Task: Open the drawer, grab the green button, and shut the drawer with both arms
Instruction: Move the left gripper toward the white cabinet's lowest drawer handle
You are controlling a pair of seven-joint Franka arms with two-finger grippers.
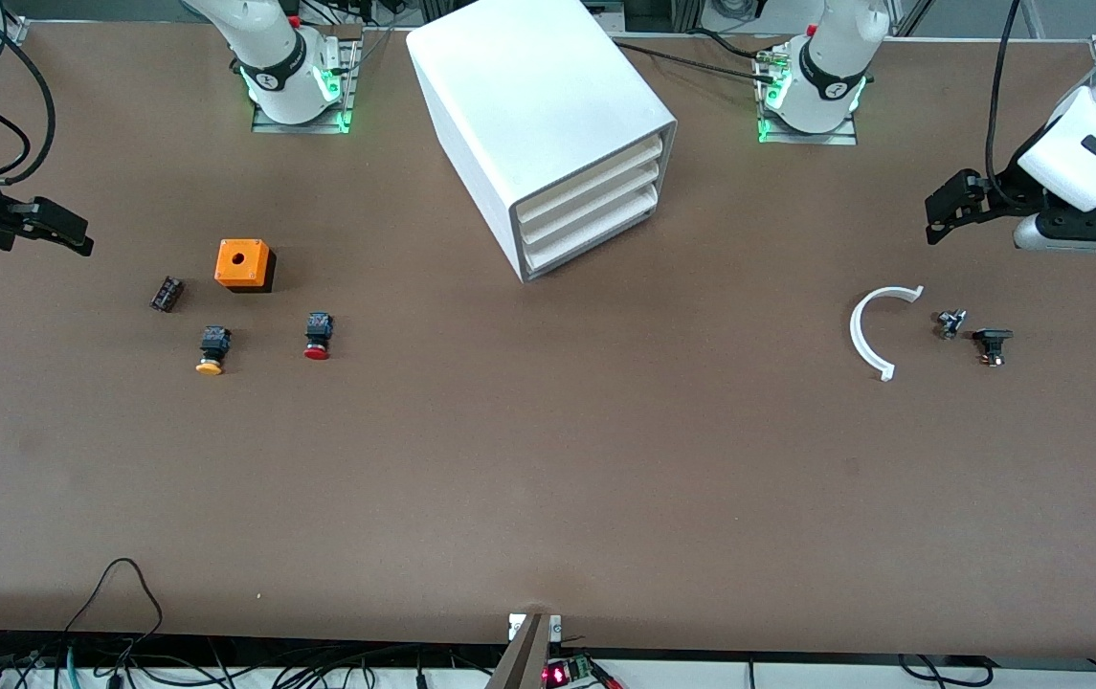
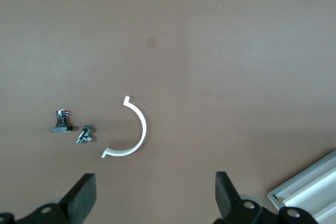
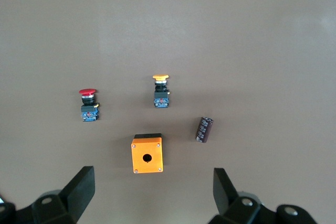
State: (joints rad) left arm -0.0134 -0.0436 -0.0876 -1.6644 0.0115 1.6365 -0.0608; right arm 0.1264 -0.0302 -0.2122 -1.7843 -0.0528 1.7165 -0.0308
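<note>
Nothing of the task looks done yet: the cabinet [image 1: 548,134] stands mid-table with all three drawers pushed in, and the lowest drawer [image 1: 595,234] is flush with the two above it. No green button shows anywhere, so I judge it lies inside that drawer, though I cannot see it. The left gripper [image 2: 155,198] hangs over the left arm's end of the table, fingers spread wide and empty, above a white clip [image 2: 128,129], a small bolt [image 2: 85,135] and a black knob [image 2: 62,121]. The right gripper [image 3: 152,195] hangs over the right arm's end, also spread and empty, above an orange box [image 3: 147,155], a red button [image 3: 88,104], an orange button [image 3: 161,91] and a capacitor [image 3: 205,129]. Opening, taking and closing all remain
</note>
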